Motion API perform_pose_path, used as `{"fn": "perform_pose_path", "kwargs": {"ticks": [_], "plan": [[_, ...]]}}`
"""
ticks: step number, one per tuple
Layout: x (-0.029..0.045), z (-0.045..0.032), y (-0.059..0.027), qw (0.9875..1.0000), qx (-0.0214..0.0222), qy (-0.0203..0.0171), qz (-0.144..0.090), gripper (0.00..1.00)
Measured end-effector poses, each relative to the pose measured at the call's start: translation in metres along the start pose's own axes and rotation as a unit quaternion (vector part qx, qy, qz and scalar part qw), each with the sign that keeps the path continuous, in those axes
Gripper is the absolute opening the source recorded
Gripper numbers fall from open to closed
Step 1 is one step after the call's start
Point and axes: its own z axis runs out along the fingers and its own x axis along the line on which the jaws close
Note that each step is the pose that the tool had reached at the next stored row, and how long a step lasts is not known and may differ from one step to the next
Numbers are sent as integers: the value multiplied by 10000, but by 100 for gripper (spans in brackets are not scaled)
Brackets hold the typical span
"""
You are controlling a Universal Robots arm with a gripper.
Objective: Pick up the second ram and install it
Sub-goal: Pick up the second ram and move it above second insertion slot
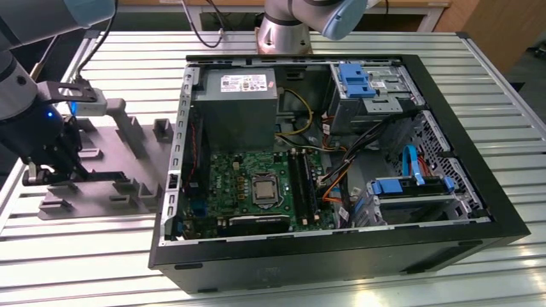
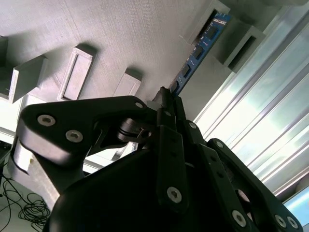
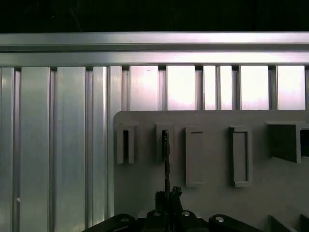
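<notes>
Black pincer [image 2: 165,95] tight on the second ram [image 2: 199,47], at grey slotted tray [image 2: 125,29]

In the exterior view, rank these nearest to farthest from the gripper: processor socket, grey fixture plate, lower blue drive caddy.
1. Grey fixture plate, beneath the gripper gripping the second ram, exterior view's left.
2. Processor socket, mid motherboard.
3. Lower blue drive caddy, exterior view's right.

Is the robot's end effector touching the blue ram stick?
Touching. In the second wrist view, the end effector pinches the near end of the second ram, no gap showing.
</notes>
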Motion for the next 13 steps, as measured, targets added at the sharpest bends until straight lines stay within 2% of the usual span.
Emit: {"fn": "perform_pose_path", "kwargs": {"ticks": [13], "plan": [[0, -37, 1, 10000, -1, 1, 0, 14]]}}
